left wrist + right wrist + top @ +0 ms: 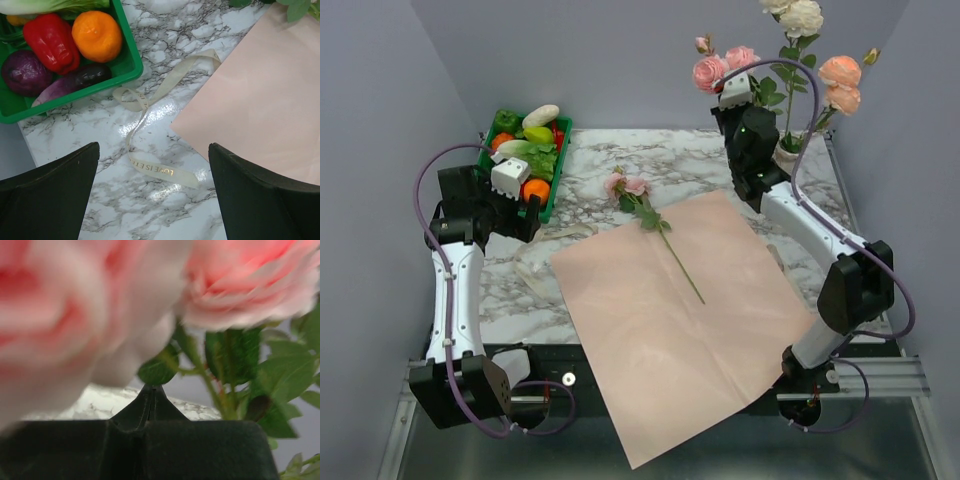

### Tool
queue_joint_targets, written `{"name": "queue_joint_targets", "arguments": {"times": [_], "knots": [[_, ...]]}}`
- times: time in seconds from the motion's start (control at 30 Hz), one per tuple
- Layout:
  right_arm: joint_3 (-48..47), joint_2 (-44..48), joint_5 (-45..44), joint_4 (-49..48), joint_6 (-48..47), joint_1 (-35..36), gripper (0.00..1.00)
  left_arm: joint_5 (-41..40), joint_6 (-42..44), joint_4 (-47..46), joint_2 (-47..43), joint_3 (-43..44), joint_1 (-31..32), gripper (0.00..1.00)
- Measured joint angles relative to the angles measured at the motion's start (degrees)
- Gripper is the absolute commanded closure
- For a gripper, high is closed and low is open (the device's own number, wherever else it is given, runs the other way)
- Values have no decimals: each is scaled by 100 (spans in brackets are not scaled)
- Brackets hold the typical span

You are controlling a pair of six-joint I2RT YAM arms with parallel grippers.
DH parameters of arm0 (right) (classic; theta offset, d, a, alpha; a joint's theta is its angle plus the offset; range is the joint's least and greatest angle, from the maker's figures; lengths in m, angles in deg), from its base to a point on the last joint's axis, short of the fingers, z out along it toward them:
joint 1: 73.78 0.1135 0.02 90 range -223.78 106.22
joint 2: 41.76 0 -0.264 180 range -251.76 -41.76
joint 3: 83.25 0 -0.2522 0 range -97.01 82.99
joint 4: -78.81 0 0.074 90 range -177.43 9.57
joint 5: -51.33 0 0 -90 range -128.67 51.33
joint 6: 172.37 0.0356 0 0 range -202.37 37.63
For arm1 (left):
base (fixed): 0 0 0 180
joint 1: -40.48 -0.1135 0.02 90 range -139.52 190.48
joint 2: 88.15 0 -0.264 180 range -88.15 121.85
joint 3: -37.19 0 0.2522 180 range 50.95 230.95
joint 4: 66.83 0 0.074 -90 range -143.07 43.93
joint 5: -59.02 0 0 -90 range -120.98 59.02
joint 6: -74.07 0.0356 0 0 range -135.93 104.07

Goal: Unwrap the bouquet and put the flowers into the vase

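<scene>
While the left gripper (154, 150) hangs released, jaws wide apart, over the marble table (165, 30), the green tray (127, 62) sits ahead of it to the left. The cream ribbon (160, 170) lies loose directly beneath it. To its right, the salmon paper (670, 340) is spread flat with one pink rose (625, 185) lying on it. The right gripper (150, 395) is raised and clenched; whether a stem is pinched, cannot tell. Pink roses (723, 65) sit just above its fingers. The vase (786, 152), just to its right, holds white and peach roses (802, 18).
</scene>
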Motion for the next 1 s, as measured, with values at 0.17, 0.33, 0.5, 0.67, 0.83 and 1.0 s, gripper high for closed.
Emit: {"name": "queue_joint_targets", "arguments": {"times": [0.17, 0.33, 0.5, 0.67, 0.83, 1.0], "knots": [[-538, -79, -243, 2, 146, -398, 99, -7, 22, -4, 0, 24, 0, 1], [-704, -76, -643, -20, 273, -780, 99, -9, 44, -7, 0, 13, 0, 1], [-293, 92, -793, -66, 463, -872, 93, -9, 68, -44, 0, -66, 0, 1], [98, 549, -363, 251, 951, -798, 66, -9, 87, -46, -2, -105, 0, 1], [1064, 1349, 39, 374, 1237, -295, 34, -9, 87, -48, -2, -120, 0, 1], [2076, 1714, 457, 623, 1550, 236, 28, -7, 87, -39, -39, -175, 0, 1]]}}
